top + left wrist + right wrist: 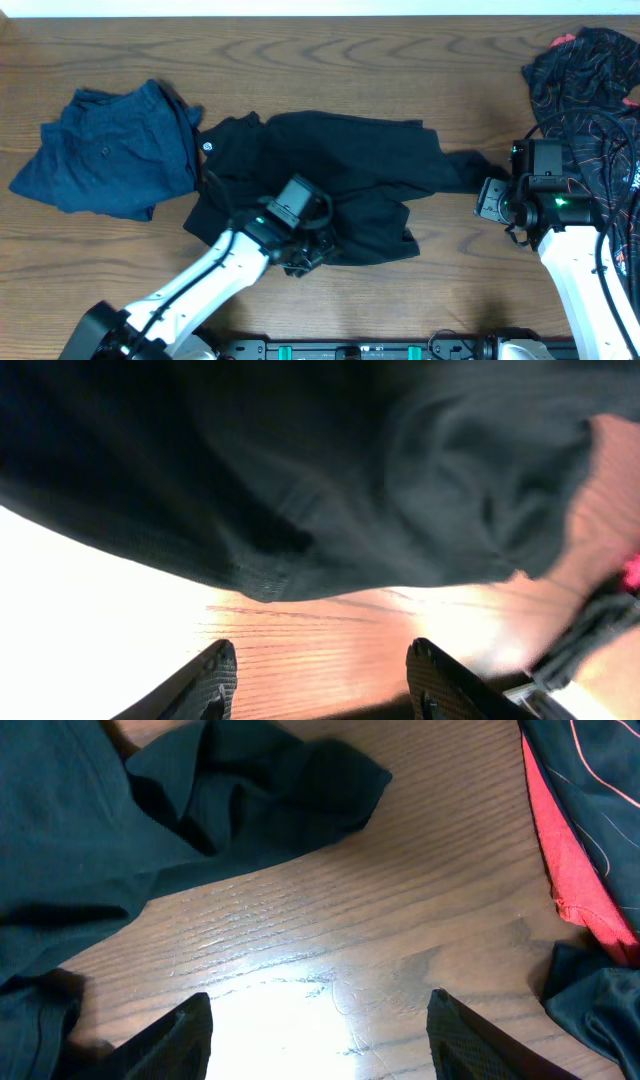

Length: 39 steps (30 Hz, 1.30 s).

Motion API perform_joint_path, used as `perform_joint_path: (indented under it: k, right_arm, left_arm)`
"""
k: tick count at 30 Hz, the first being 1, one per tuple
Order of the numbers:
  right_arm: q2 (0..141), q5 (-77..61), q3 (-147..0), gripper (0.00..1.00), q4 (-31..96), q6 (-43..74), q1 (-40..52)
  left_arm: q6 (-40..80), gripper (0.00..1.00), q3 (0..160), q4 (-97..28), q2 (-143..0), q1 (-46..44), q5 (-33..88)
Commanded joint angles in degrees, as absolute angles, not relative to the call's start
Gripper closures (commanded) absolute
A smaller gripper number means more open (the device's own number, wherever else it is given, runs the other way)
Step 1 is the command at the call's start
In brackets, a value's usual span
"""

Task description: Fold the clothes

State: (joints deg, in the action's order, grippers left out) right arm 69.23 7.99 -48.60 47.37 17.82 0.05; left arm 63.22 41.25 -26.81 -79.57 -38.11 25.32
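Observation:
The clothes, a black short-sleeved shirt (pixel 330 180), lie crumpled across the middle of the table, with a small white logo (pixel 209 148) at the left end. My left gripper (pixel 308 258) sits at the shirt's near edge. In the left wrist view it (pixel 322 660) is open over bare wood, and the shirt's hem (pixel 300 510) lies just ahead. My right gripper (pixel 482 200) hovers beside the shirt's right sleeve (pixel 470 168). In the right wrist view it (pixel 320 1010) is open above bare wood, the sleeve (pixel 250 790) lying ahead of it.
A dark blue garment (pixel 110 150) lies bunched at the left, touching the shirt. A black garment with thin red lines (pixel 585 80) is heaped at the back right, close beside the right arm, and shows as red-edged fabric (pixel 580 840) in the right wrist view.

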Motion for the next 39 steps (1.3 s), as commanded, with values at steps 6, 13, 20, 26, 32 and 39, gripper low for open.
perform_joint_path:
  k: [6, 13, 20, 26, 32, 39]
  right_arm:
    - [68.90, 8.58, -49.17, 0.32, 47.66, 18.61, -0.47]
    - [68.90, 8.60, -49.17, 0.32, 47.79, 18.59, -0.47]
    - [68.90, 8.60, -49.17, 0.32, 47.79, 18.57, -0.47]
    - [68.90, 8.60, -49.17, 0.31, 47.77, 18.15, -0.47]
    - [69.04, 8.58, -49.17, 0.31, 47.64, 18.15, -0.47]
    - [71.70, 6.63, -48.97, 0.31, 47.37, 18.20, -0.47]
  left_arm:
    - [74.46, 0.44, 40.71, -22.11, -87.24, -44.01, 16.01]
    - [75.75, 0.45, 40.71, -18.28, -92.88, -44.07, 14.41]
    - [75.13, 0.94, 40.71, -15.97, -94.08, -44.07, 13.04]
    - [69.93, 0.94, 40.71, -20.05, -92.58, -43.99, 14.06]
    - [59.11, 0.94, 40.73, -34.39, -83.59, -39.40, 12.38]
    - [53.52, 0.94, 40.73, -50.54, -68.29, -28.01, -0.43]
